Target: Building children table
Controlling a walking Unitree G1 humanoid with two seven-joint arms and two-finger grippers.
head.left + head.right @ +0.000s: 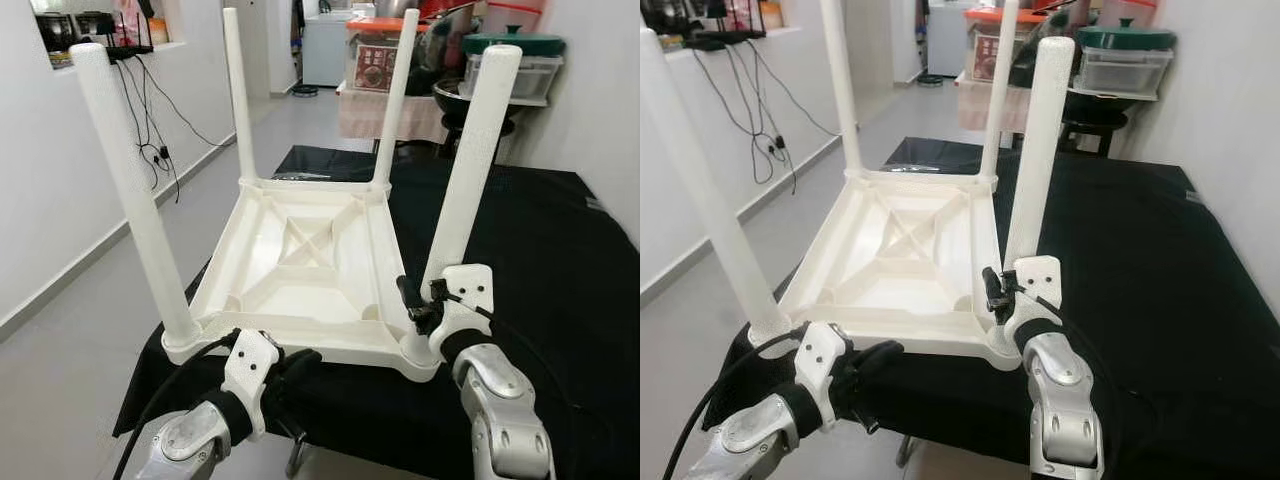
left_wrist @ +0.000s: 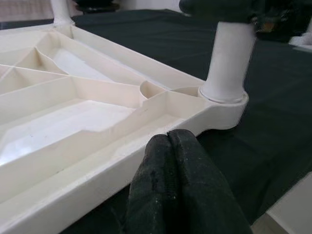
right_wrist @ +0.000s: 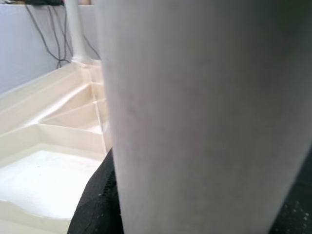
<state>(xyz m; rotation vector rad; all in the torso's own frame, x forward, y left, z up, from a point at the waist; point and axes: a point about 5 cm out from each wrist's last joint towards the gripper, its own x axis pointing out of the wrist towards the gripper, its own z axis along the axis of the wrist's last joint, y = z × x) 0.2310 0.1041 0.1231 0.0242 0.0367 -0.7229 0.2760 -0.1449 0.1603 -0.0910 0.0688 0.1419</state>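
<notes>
The white plastic table (image 1: 300,270) lies upside down on the black cloth (image 1: 540,260) at the centre of the head views, its ribbed underside facing up and all four legs pointing at the ceiling. Its long axis runs away from me, from the lower centre of the frame toward the upper centre.

My right gripper (image 1: 418,300) sits at lower right of centre, its fingers open around the near right leg (image 1: 470,170) just above the socket; in my right wrist view that leg (image 3: 204,112) stands close before the lens with a black finger (image 3: 95,204) beside it.

My left gripper (image 1: 290,368) is at the lower left, just below the table's near edge. In my left wrist view its two fingertips (image 2: 175,185) are pressed together with nothing between them, right beside the rim; I cannot tell whether they touch it.

The near left leg (image 1: 130,190) rises tall at the left of the frame. Storage boxes (image 1: 510,65) sit at upper right, cables (image 1: 150,130) hang at upper left.
</notes>
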